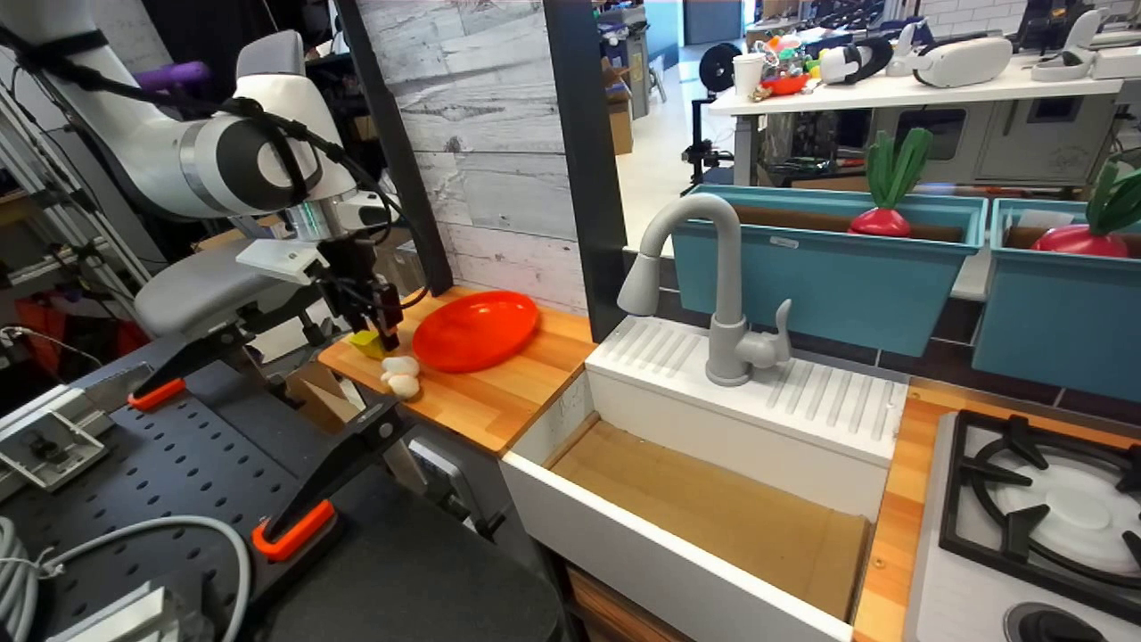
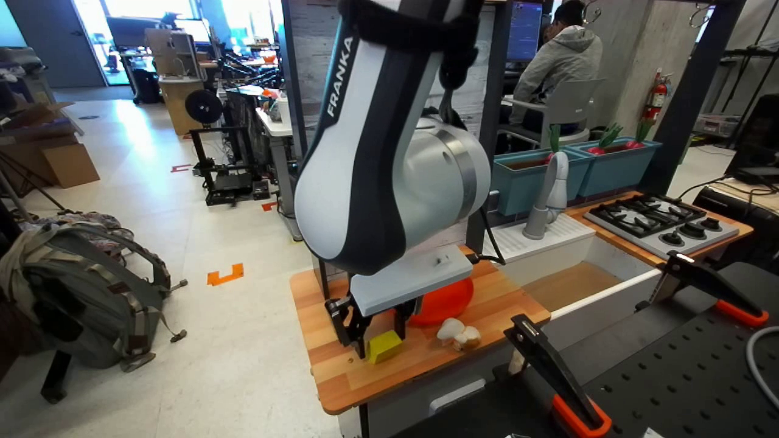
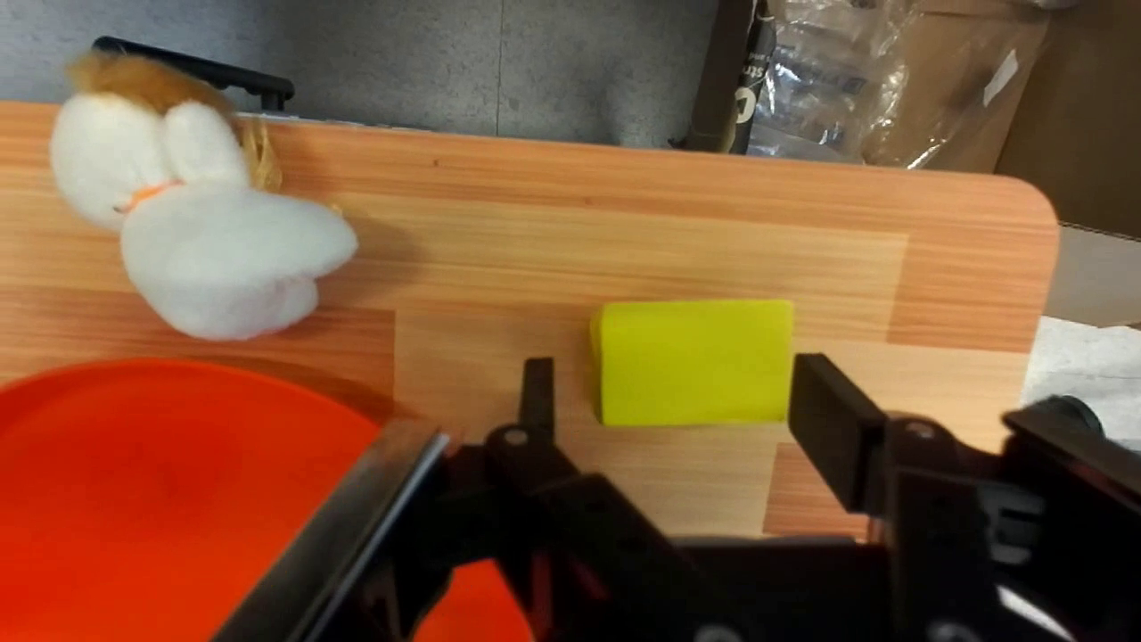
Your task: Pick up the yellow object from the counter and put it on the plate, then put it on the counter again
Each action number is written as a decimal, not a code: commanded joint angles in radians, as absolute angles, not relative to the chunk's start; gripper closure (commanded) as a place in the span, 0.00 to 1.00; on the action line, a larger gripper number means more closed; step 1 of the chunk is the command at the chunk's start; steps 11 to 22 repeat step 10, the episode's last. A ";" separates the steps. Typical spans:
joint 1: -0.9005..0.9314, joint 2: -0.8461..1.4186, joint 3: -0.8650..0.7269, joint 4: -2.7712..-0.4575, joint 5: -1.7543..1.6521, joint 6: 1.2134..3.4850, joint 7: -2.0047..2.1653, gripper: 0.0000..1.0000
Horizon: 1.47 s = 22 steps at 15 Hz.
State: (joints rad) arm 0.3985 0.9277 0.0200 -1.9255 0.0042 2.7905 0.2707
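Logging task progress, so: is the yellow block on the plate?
No. The yellow block lies on the wooden counter, apart from the red plate.

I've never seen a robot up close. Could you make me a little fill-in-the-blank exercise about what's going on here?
1. The claw is not shut but ____.
2. Of the plate and the wooden counter, the one under the yellow block is the ____.
3. The plush toy has a mostly ____ body.
4. Both exterior views show ____ teal planters.

Missing words: open; counter; white; two.
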 commanded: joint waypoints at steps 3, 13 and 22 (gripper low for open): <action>0.422 0.896 0.011 -1.950 -0.003 2.805 0.285 0.00; 0.413 0.859 0.031 -1.985 0.006 2.851 0.274 0.00; 0.413 0.859 0.031 -1.985 0.006 2.851 0.274 0.00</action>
